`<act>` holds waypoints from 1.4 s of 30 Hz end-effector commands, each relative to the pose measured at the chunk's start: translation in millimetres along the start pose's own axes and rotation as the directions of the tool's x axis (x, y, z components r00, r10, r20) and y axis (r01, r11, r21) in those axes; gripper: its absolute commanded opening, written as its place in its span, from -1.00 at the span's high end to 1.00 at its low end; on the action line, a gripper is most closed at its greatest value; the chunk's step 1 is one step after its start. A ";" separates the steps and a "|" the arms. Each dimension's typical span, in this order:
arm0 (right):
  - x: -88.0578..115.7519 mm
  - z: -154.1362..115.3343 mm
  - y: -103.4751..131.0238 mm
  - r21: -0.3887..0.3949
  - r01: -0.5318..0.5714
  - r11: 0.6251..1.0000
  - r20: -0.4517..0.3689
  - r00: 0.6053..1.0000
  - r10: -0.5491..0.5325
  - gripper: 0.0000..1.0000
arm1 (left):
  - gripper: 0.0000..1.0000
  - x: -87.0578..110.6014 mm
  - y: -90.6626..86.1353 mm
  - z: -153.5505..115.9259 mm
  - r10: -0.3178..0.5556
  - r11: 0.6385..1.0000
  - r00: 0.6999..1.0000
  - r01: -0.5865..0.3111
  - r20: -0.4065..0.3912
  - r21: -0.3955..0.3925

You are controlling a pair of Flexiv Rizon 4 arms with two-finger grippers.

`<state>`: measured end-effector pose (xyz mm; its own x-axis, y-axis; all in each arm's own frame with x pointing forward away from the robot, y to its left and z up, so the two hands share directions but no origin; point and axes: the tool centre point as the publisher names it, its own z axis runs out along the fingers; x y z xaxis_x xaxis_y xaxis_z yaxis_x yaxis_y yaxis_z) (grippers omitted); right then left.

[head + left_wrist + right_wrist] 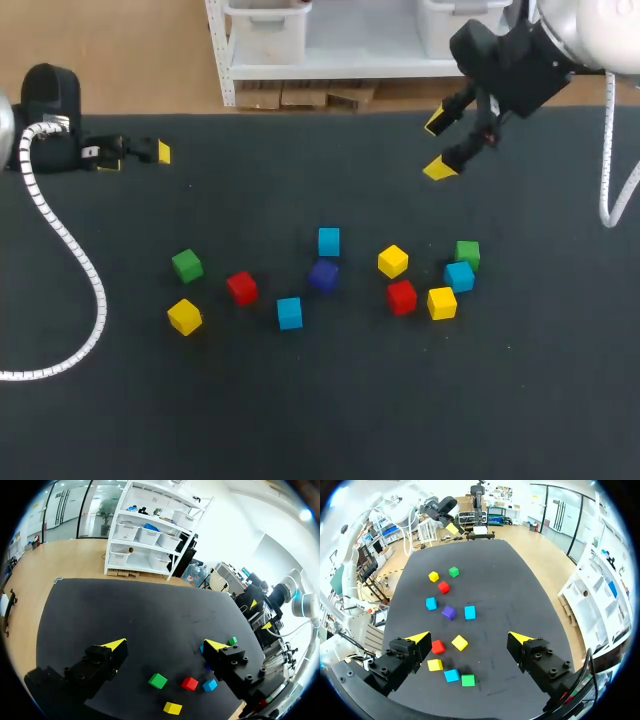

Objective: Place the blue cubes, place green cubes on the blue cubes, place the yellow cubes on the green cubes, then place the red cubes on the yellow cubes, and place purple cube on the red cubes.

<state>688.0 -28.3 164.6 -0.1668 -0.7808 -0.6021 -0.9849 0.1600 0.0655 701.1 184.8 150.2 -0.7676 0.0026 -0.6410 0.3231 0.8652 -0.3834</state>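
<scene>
**All cubes loose in one layer, both claws wide and empty**

Table [300, 420]: dark top. The cubes sit in a loose band across the middle, left to right, none stacked.

Left arm [50, 110]: at the far-left corner. The left claw [136, 158] has its fingers spread wide with nothing between them, well apart from every cube.

Right arm [520, 60]: comes in from the far-right corner. The right claw [438, 145] is over the table toward the far edge, right of middle, fingers wide and holding nothing. In its wrist view the cubes lie ahead of it, none between the fingers.

Cubes:
- Toward the left edge: left green cube [186, 265], left red cube [241, 287] beside it, left yellow cube [184, 316] nearer the near edge.
- Middle: far blue cube [329, 241] with the purple cube [322, 275] just beside it. The near blue cube [289, 312] sits apart, toward the near edge.
- Toward the right edge: middle yellow cube [393, 261], then right red cube [401, 297] and right yellow cube [441, 302] side by side. The right blue cube [459, 275] looks to be touching the right green cube [467, 253].
</scene>
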 end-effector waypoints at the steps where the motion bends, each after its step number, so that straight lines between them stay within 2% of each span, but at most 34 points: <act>1: -6.6 9.4 -3.6 0.017 0.034 0.999 -0.007 0.999 -0.034 -1.00 | -1.00 0.1 0.3 0.0 0.000 1.000 1.000 0.000 0.000 0.000; 4: -8.3 27.6 -3.4 0.047 0.063 0.997 -0.066 0.996 -0.060 -1.00 | -1.00 0.1 0.3 0.0 0.000 1.000 1.000 0.000 0.000 0.000; 8: 2.3 41.4 6.6 0.036 0.108 0.994 -0.123 0.987 -0.102 -1.00 | -1.00 0.1 0.3 0.0 0.000 1.000 1.000 0.000 0.000 0.000; 15: 41.3 41.9 16.3 -0.028 0.175 0.984 -0.194 0.965 -0.177 -1.00 | -1.00 0.1 0.3 0.0 0.000 1.000 1.000 0.000 0.000 0.000; 20: 74.1 36.0 18.0 -0.060 0.185 0.981 -0.218 0.956 -0.194 -1.00 | -1.00 0.1 0.3 0.0 0.000 1.000 1.000 0.000 0.000 0.000; 26: 106.2 46.0 20.2 -0.099 0.190 0.977 -0.259 0.943 -0.210 -1.00 | -1.00 0.1 0.3 0.0 0.000 1.000 1.000 0.000 0.000 0.000; 33: 119.5 62.3 34.3 -0.135 0.238 0.962 -0.276 0.923 -0.267 -1.00 | -1.00 0.1 0.3 0.0 0.000 1.000 1.000 0.000 0.000 0.000; 42: 125.3 82.6 56.2 -0.201 0.242 0.949 -0.247 0.925 -0.288 -1.00 | -1.00 0.1 0.3 0.0 0.000 1.000 1.000 0.000 0.000 0.000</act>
<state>615.0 -69.3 32.8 0.1156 -0.9197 -0.3751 -0.9856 -0.1532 0.0719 701.1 184.8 150.2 -0.7676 0.0026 -0.6410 0.3231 0.8652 -0.3834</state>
